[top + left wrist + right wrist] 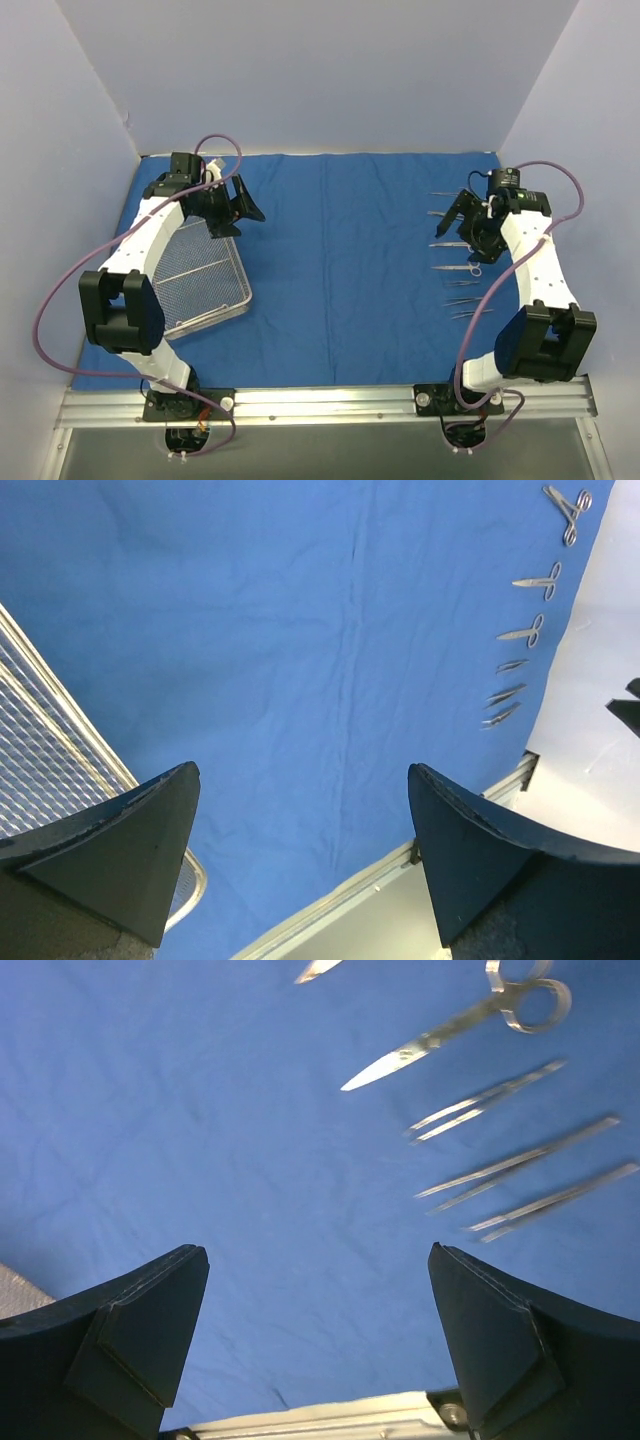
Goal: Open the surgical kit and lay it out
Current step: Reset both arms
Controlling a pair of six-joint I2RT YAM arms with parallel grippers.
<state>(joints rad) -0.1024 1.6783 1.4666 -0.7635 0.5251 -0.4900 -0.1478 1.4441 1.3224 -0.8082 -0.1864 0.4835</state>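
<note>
The royal-blue cloth wrap (340,270) lies spread flat over the table. At the left, partly under my left arm, sits the silver wire-mesh tray (205,285), whose corner also shows in the left wrist view (45,745). Several thin silver instruments (455,267) lie in a column on the cloth at the right. The right wrist view shows scissors (450,1030) and tweezers (485,1105) among them. My left gripper (235,210) hovers open and empty above the tray's far corner. My right gripper (465,225) is also open and empty, well above the instrument column.
Lilac walls (300,70) enclose the back and both sides. An aluminium rail (330,402) with the arm bases runs along the near edge. Purple cables (60,290) loop beside each arm. Bare blue cloth lies between the tray and the instruments.
</note>
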